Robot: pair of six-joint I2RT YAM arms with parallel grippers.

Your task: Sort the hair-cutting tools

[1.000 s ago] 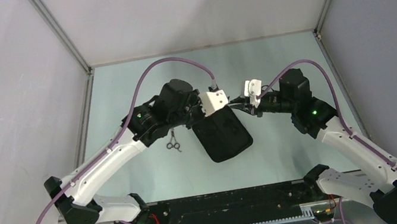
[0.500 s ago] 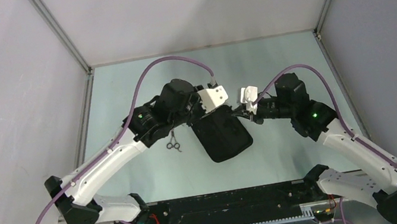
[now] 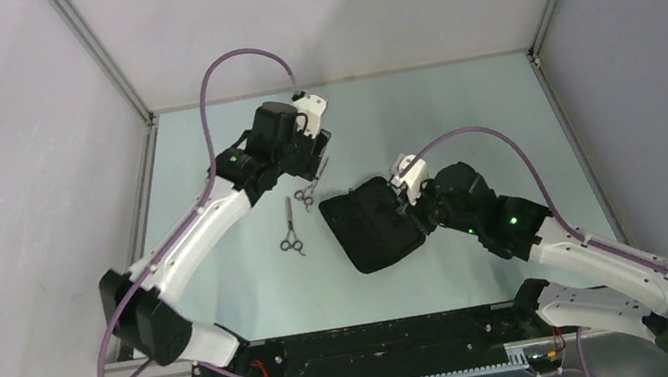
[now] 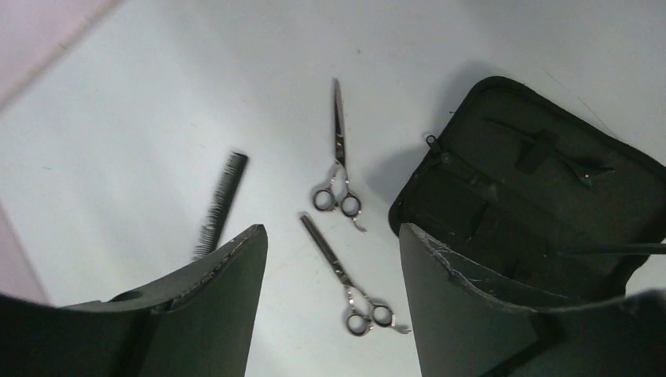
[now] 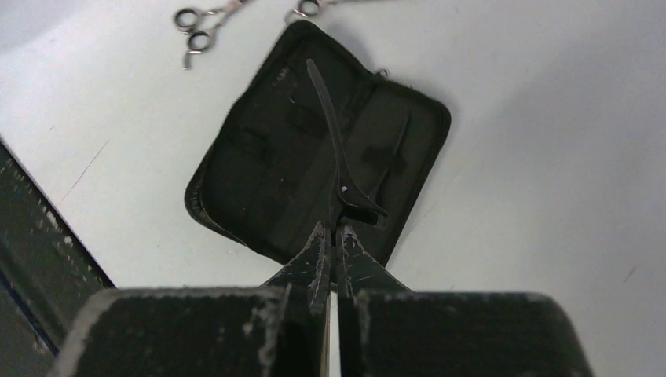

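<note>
Two silver scissors lie on the table, one (image 4: 338, 161) beyond the other (image 4: 345, 276), also seen from above (image 3: 308, 192) (image 3: 289, 231). A dark comb (image 4: 221, 200) lies to their left. My left gripper (image 4: 330, 236) hangs open above them, holding nothing. The open black pouch (image 3: 368, 234) sits mid-table. Over it my right gripper (image 5: 333, 228) is shut on a thin black hair clip (image 5: 336, 141), which points away from the jaws. A second clip (image 5: 395, 149) lies inside the pouch (image 5: 259, 173).
Grey walls with metal frame rails (image 3: 136, 210) close in the table at left, right and back. The black base bar (image 3: 374, 339) runs along the near edge. Purple cables (image 3: 234, 62) loop above both arms.
My left gripper swung from the pouch to the back left and opened; a second pair of scissors has come into view on the table. My right gripper closed on a clip and moved over the pouch.
</note>
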